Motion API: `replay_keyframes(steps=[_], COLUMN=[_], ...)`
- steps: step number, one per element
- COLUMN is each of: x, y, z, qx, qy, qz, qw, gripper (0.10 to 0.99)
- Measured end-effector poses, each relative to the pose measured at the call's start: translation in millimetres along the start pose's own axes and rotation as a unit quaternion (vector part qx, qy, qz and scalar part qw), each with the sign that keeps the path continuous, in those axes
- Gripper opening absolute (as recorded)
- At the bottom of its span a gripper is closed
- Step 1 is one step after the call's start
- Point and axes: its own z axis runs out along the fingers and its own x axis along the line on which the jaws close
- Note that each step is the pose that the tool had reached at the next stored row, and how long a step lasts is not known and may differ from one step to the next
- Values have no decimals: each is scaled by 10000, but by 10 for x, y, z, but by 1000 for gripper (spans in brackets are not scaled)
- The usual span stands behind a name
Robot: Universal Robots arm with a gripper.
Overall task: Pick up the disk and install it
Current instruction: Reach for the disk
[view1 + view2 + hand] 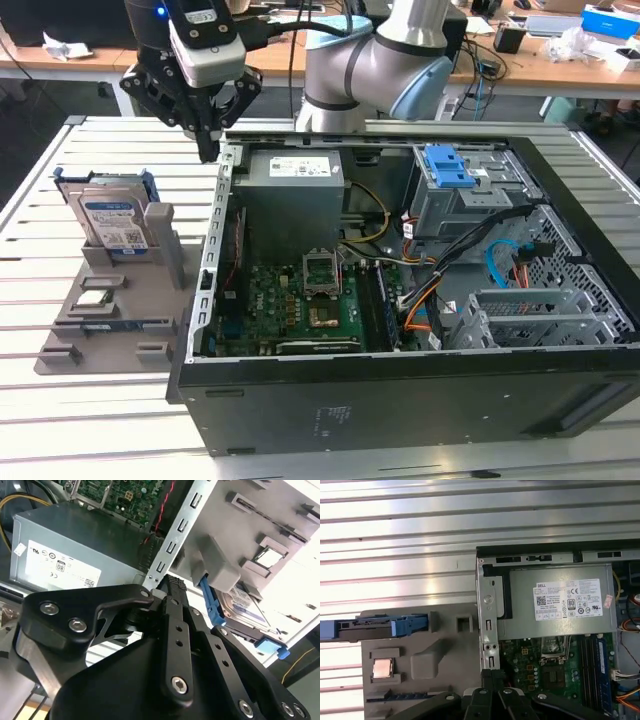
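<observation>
The robot's black metal gripper (208,150) hangs in the air over the back corner of the big black open computer case (400,400). Its two fingers are pressed close together. They hold nothing. In both wrist views, the tips (172,582) (492,672) sit just above the thin grey wall of the case.

The flat silver disk with the white-and-blue label and blue plastic frame (110,222) is not in the case. It stands up on its edge in a slot of a grey plastic holder (105,345). The holder lies on the shiny table made of metal strips (30,250), just beside the case. In the exterior view, the disk is lower than the gripper and off to the exterior view's left. The two are apart and do not touch.

In the second wrist view, the disk (247,607) shows past the fingers, with its blue frame beside a grey post of the holder. In the first wrist view, you look down on the disk's thin top edge (365,628).

A small square chip (92,298) lies flat in the holder, nearer the front than the disk.

Inside the case there is a big grey metal box with a white sticker (295,190). It is right by the gripper. A green board with many tiny parts (290,300) lies on the case floor.
</observation>
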Motion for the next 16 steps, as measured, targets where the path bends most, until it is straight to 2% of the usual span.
replay_keyframes(steps=[3, 7, 16], x=[93, 159, 410], y=[-7, -12, -31], z=[-2, -4, -12], qx=[0, 0, 0], qy=[0, 0, 1], qz=[0, 0, 0], qw=[10000, 10000, 10000], gripper=[106, 106, 106])
